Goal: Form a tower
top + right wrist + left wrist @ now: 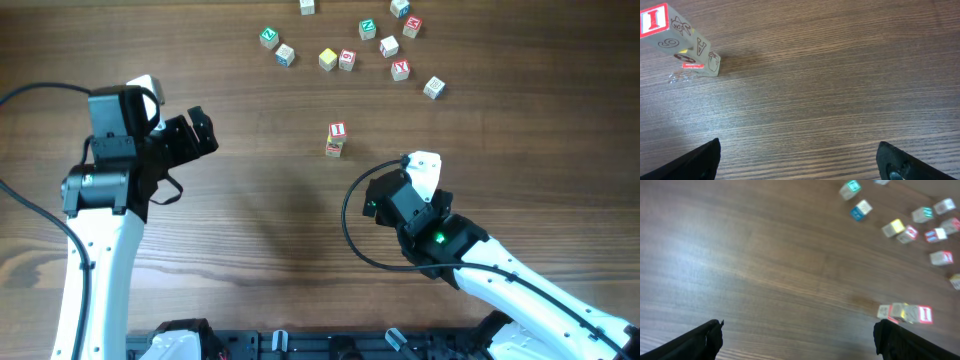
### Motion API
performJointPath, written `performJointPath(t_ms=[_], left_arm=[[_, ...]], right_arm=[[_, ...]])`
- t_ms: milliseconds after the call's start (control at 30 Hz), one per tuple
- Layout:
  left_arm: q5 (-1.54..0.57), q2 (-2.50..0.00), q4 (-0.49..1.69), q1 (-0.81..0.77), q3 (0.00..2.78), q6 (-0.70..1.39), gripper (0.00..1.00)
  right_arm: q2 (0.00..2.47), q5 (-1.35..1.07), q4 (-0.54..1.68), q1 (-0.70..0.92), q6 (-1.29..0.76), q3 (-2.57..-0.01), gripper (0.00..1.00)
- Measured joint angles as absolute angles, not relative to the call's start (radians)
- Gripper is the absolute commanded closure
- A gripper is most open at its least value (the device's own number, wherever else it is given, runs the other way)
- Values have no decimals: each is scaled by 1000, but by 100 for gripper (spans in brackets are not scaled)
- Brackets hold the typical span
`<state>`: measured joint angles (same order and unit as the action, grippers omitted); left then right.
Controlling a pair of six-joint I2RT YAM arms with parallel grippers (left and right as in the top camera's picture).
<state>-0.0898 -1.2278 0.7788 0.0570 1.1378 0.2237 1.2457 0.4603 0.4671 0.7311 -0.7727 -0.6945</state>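
The tower (336,138) stands mid-table as a narrow stack of small wooden alphabet cubes, its white top face bearing a red-framed red "I". The left wrist view shows the tower (905,313) at the lower right, blurred. In the right wrist view the tower (680,42) fills the upper left corner. My left gripper (203,132) is well to the left of it, open, and the wide gap of that gripper (797,330) holds only bare wood. My right gripper (385,198) sits below and right of the stack, also open (799,147) and empty.
Several loose alphabet cubes lie scattered along the far edge, among them a green one (268,38), a yellow one (327,60) and a red-lettered one (401,69). Black cables loop beside both arms. The wooden table (250,220) carries nothing else.
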Motion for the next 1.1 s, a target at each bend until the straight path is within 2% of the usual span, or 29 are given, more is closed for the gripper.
performJointPath(t_ms=[400,600,767,933,1100], left_arm=[[-149,-1266,883,-38,1460,131,0],[-155,-1518,980,-117,1699,105,0],[-156,-1614,981,-186,1711,60,0],[-156,-1612,988,-196,1720,53,0],[-214,-1612,976,-198,1720,53,0]], right_arm=[[1246,460,467,731,-772,-694,0],[1246,460,464,731,-772,-694,0],[1237,440,498,725,-773,-696,0],[946,267,526,558,-781,-725,0],[710,205,663,387,-780,-739,0]])
